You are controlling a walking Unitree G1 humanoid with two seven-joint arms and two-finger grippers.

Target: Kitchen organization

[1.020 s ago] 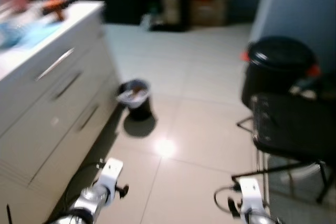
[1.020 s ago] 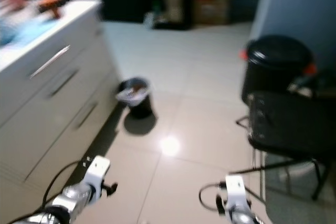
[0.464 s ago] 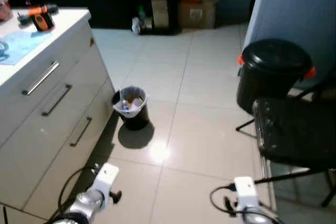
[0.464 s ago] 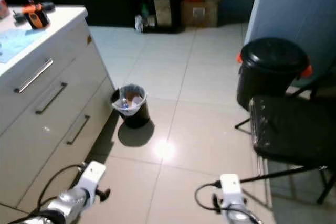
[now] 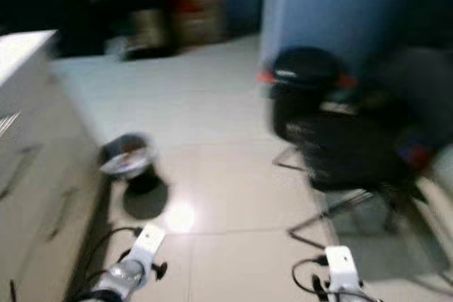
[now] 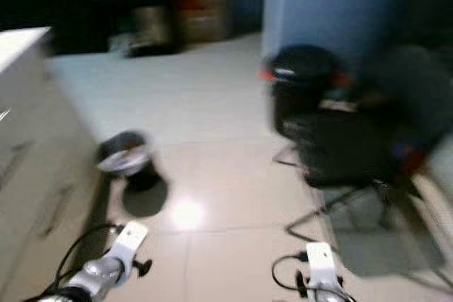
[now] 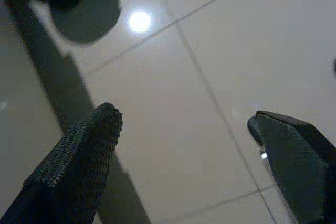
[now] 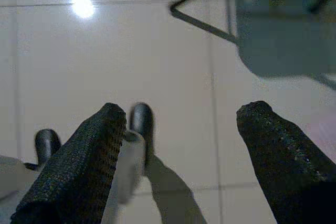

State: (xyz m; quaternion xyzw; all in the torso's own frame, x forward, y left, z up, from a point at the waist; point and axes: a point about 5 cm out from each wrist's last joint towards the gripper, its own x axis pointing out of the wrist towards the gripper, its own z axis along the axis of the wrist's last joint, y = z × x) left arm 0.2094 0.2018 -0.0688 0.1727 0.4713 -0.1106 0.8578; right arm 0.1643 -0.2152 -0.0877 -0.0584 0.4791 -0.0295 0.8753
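While the head view blurs, I note it has swung right: counter (image 5: 21,132) slides to the left edge, chair (image 5: 350,157) centres. Left gripper (image 7: 184,150) and right gripper (image 8: 178,156) hang apart, empty. Bin (image 5: 127,160) sits lower left; no task item identifiable.

Bin (image 5: 128,164) left, chair (image 5: 350,153) right

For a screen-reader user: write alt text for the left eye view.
A blurred view down onto a pale tiled kitchen floor, with a small lined waste bin beside white drawers on the left. A black lidded bin and a black chair stand on the right; both silver arms hang low at the bottom edge.
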